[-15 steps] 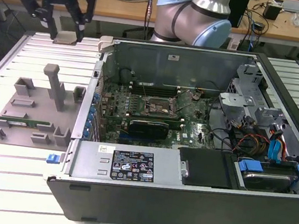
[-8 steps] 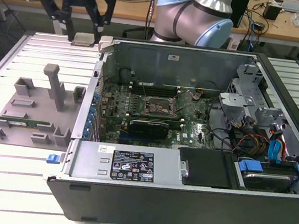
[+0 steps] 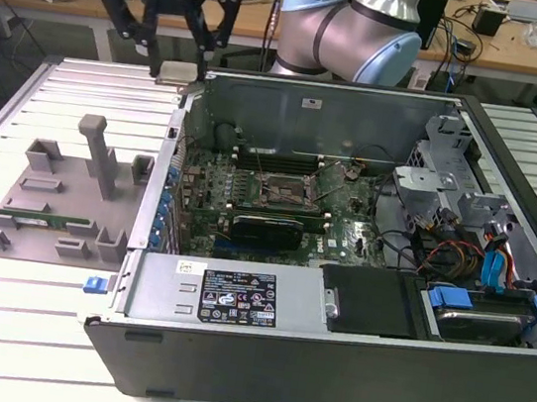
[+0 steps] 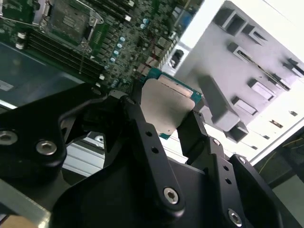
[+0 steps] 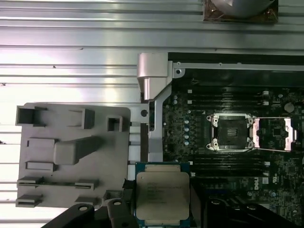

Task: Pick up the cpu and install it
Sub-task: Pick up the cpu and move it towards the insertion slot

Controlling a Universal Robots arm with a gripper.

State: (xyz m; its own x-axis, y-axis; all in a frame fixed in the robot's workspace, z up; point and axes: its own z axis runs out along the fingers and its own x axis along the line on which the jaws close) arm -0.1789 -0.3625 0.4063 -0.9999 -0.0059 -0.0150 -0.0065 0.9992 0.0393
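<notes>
1. One cpu [image 5: 162, 195], a flat square chip with a matte silver metal lid and thin green rim, hangs in the air near the case's edge.
2. One black two-fingered gripper [image 3: 180, 67] is clamped on its opposite edges.
3. One square metal socket frame [image 5: 231, 133] lies with its lid swung open on the green motherboard [image 5: 190, 118].
4. One dark open computer case [image 3: 227, 355] sits beside one grey slotted plastic tray [image 3: 60, 187].

Legible text: "DELL" on the motherboard.
</notes>
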